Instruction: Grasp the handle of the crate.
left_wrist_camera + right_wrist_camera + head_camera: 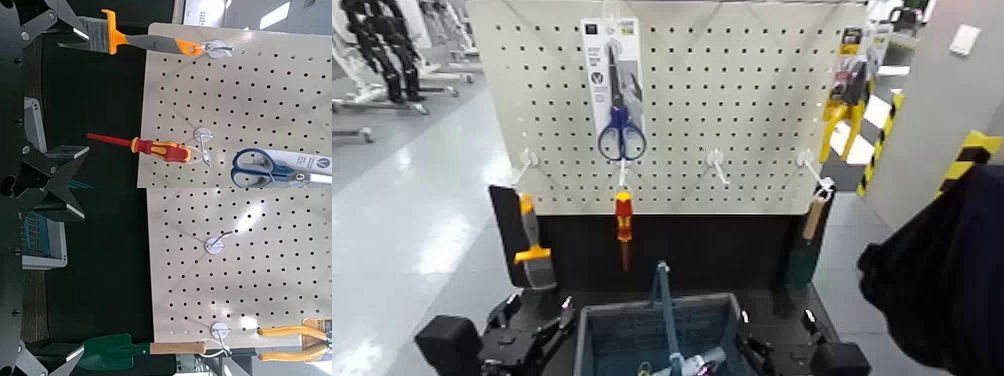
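The crate (657, 340) sits low between both arms, below the pegboard (732, 100). Its handle (663, 300) stands upright across the middle. The left gripper (537, 325) and right gripper (777, 350) flank it, each with fingers apart and empty. The bail looks thin, stiff and smooth, likely light; its top centre seems the best place to pinch.

White pegboard wall (732, 100), glossy grey floor (402, 200), yellow-black hazard striping (972, 155)
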